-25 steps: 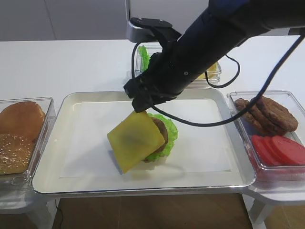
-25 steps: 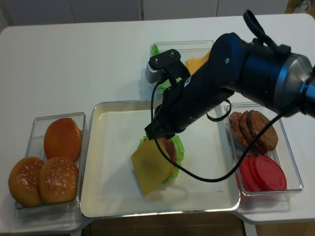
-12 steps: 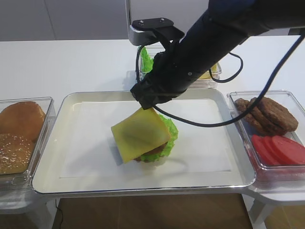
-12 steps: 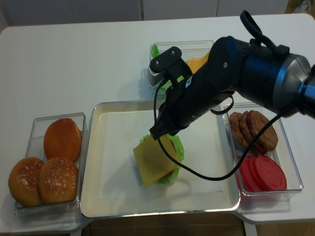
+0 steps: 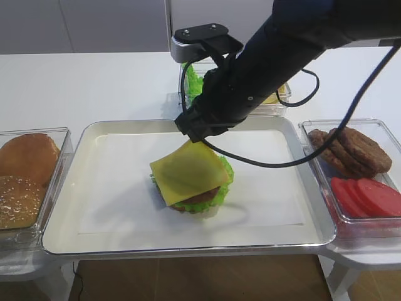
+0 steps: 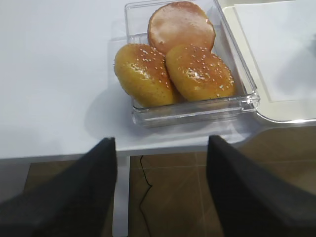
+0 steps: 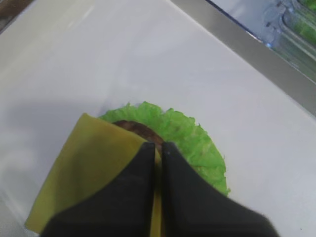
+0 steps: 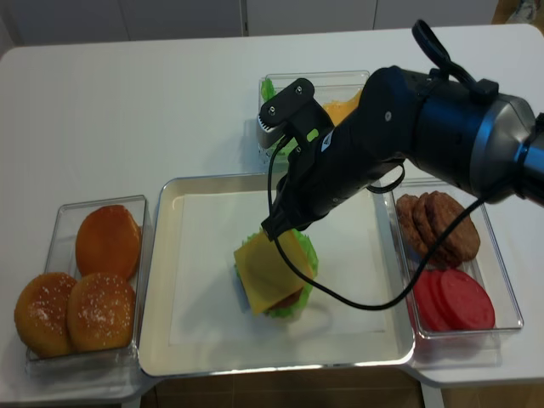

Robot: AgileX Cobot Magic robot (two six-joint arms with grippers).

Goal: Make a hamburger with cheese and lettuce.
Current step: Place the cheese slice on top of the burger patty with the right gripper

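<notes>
The hamburger (image 5: 199,197) sits mid-tray: a brown patty (image 7: 137,129) on ruffled green lettuce (image 7: 195,144) (image 5: 225,173) (image 8: 308,252). A yellow cheese slice (image 5: 187,172) (image 8: 267,272) (image 7: 83,169) slopes over the patty, with its far corner raised. My right gripper (image 7: 158,146) (image 5: 194,134) (image 8: 277,228) is shut on that corner, just above the stack's far edge. My left gripper (image 6: 160,143) is open and holds nothing; it hangs past the table's front edge beside the bun box.
The steel tray (image 5: 188,248) (image 8: 161,280) is lined with white paper. A clear box of buns (image 5: 25,182) (image 8: 93,280) (image 6: 173,64) stands left. A box with patties (image 5: 351,150) and tomato slices (image 5: 369,195) stands right. A box of lettuce and cheese (image 8: 314,92) is behind.
The cheese hung tilted at the stack's left front; it now lies across the patty. My right gripper shifted slightly right and back, still shut on the slice's corner.
</notes>
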